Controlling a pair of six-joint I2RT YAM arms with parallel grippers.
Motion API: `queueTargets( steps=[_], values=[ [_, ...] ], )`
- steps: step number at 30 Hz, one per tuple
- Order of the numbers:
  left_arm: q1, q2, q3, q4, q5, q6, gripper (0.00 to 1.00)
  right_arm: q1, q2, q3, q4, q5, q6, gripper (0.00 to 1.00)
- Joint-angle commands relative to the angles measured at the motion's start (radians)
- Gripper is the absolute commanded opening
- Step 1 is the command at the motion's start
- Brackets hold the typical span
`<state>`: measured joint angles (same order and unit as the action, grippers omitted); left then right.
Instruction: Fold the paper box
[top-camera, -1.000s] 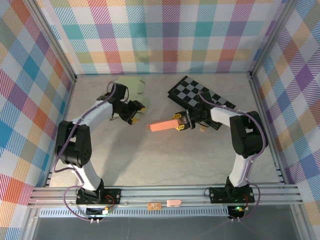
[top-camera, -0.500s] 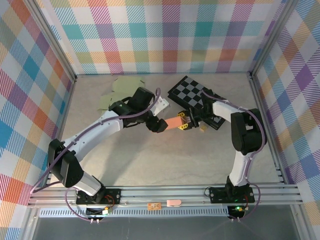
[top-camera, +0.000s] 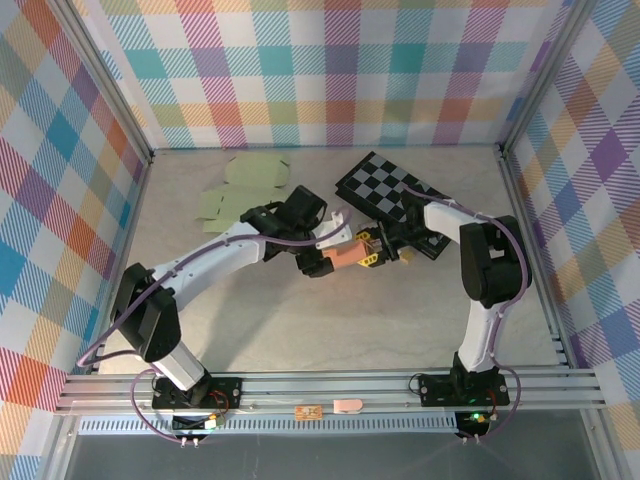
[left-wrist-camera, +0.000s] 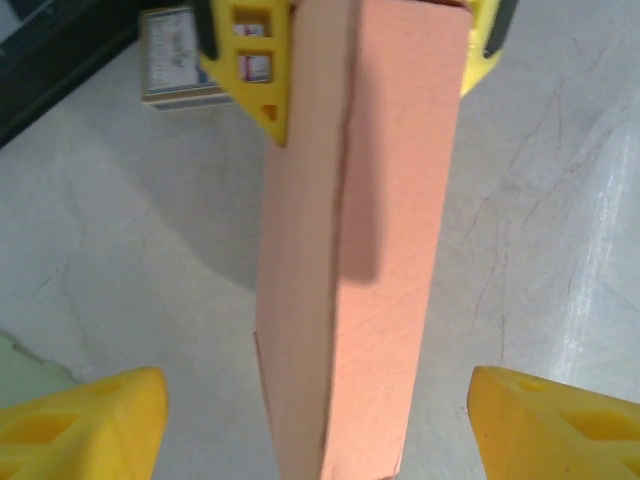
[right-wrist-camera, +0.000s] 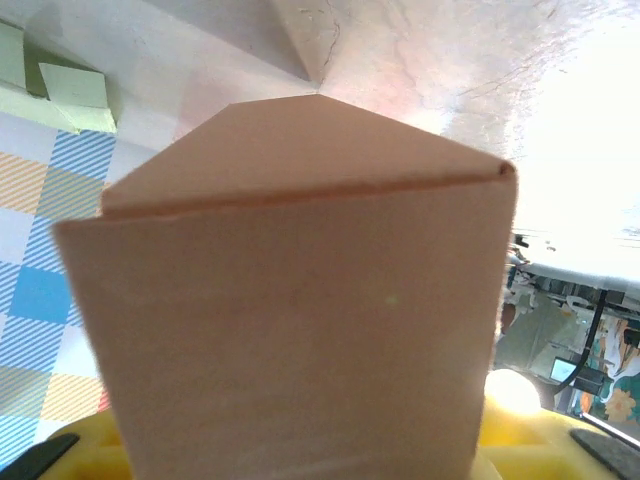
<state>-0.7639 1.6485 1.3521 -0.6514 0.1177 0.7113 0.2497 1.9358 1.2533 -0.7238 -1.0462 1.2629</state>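
Top external view: hanging the paper box (top-camera: 343, 254) low over the desk (top-camera: 300, 320), mid-scene between the two arms. Pinching its right end with the right tool (top-camera: 372, 248), jaws pressed onto opposite faces. Straddling its free end with the left tool (top-camera: 322, 258), spread wide. Left wrist view: seeing both yellow fingertips (left-wrist-camera: 85, 420) standing well clear of the cardboard, touching nothing.

Risks, as judgement only:
- Closing the left tool off-centre and denting a wall instead of creasing along a score line.
- Pushing or twisting against a hold at one end only, so levering the box out of the right pinch and dropping it onto the desk.
- Squeezing too hard and flattening the sleeve.

Containers:
- Reading the box as a long closed sleeve. Not seeing inside it from any view, so unable to tell contents.
- Noting pale green blanks (top-camera: 250, 172) lying flat at the far left of the desk, unfolded and holding nothing.
- Noting a checkered board (top-camera: 375, 185) lying behind the right tool.
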Motion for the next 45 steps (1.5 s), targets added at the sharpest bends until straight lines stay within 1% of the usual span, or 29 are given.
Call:
queueTargets(
  steps=[1,10,16,22,27,30,32,36,38,42,45],
  values=[
    [-0.026,0.018,-0.019,0.026,-0.016,0.042,0.78,-0.001,0.011,0.029,-0.041,-0.034,-0.024,0.29],
    [-0.033,0.078,-0.047,0.106,-0.065,0.026,0.77,-0.002,0.011,0.021,-0.045,-0.036,-0.029,0.29],
    [-0.039,0.092,-0.052,0.094,-0.072,0.017,0.73,-0.001,0.013,-0.001,-0.015,-0.036,-0.013,0.32],
    [-0.039,0.107,-0.042,0.048,-0.042,0.004,0.68,-0.002,0.025,-0.022,0.010,-0.028,-0.004,0.36],
    [-0.039,0.105,-0.045,0.037,-0.038,0.000,0.67,-0.003,0.031,-0.030,0.012,-0.021,-0.004,0.39],
    [-0.038,0.108,-0.036,0.013,-0.029,0.006,0.66,-0.005,0.026,-0.041,0.008,-0.009,-0.004,0.45],
    [-0.039,0.112,-0.023,-0.018,-0.018,0.011,0.64,-0.009,0.022,-0.046,0.008,-0.002,-0.005,0.52],
    [-0.039,0.116,-0.003,-0.072,0.012,0.010,0.63,-0.017,0.005,-0.035,-0.014,0.025,-0.020,0.70],
    [-0.039,0.119,0.002,-0.090,0.027,0.002,0.62,-0.020,-0.003,-0.025,-0.034,0.037,-0.033,0.76],
    [-0.039,0.128,0.023,-0.119,0.030,-0.011,0.61,-0.029,-0.031,-0.021,-0.075,0.070,-0.059,0.82],
    [-0.038,0.135,0.033,-0.122,0.014,-0.019,0.61,-0.038,-0.061,-0.012,-0.093,0.094,-0.076,0.83]
  ],
)
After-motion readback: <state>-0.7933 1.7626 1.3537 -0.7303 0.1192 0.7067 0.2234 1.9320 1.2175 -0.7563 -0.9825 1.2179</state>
